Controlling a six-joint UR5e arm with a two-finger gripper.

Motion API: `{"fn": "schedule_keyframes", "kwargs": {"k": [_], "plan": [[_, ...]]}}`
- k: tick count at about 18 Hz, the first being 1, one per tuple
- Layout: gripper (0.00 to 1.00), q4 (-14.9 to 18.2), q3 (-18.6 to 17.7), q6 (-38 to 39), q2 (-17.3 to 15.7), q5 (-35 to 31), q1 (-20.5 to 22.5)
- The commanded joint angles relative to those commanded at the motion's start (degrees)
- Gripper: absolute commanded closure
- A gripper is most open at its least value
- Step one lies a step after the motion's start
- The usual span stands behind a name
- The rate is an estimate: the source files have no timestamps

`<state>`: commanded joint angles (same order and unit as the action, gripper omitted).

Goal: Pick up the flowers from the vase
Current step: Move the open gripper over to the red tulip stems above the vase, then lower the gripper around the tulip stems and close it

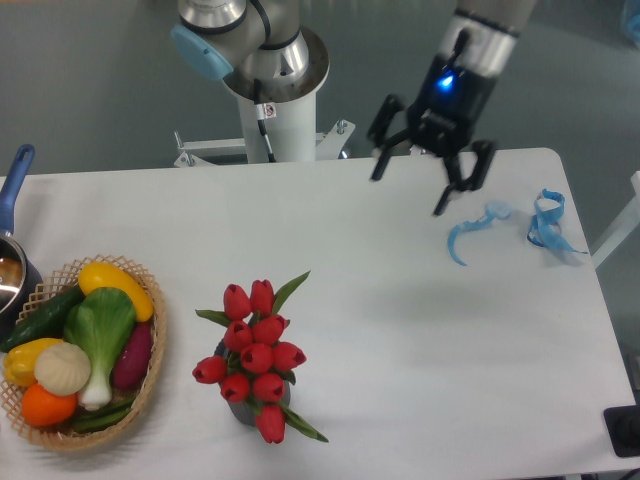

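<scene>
The flowers (255,358), a bunch of red tulips with green leaves, stand in the vase (243,408), a small dark grey one mostly hidden beneath the blooms, near the table's front centre. My gripper (410,192) hangs open and empty above the back of the table, far up and to the right of the flowers. Its fingers are spread wide with nothing between them.
A wicker basket (150,365) of vegetables sits at the front left, with a blue-handled pot (12,260) at the left edge behind it. Blue ribbon scraps (505,226) lie at the back right. The arm's white base column (280,110) stands behind the table.
</scene>
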<state>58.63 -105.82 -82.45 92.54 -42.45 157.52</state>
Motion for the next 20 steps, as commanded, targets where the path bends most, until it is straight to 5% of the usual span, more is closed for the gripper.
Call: {"fn": "schedule_keyframes", "kwargs": {"k": [3, 11, 20], "plan": [[0.00, -1.32, 0.79, 2.55, 3.07, 0.09, -3.43], [0.00, -12.57, 3.77, 12.74, 12.21, 2.19, -9.94], [0.00, -14.60, 5.00, 16.61, 15.21, 2.29, -11.35]]}}
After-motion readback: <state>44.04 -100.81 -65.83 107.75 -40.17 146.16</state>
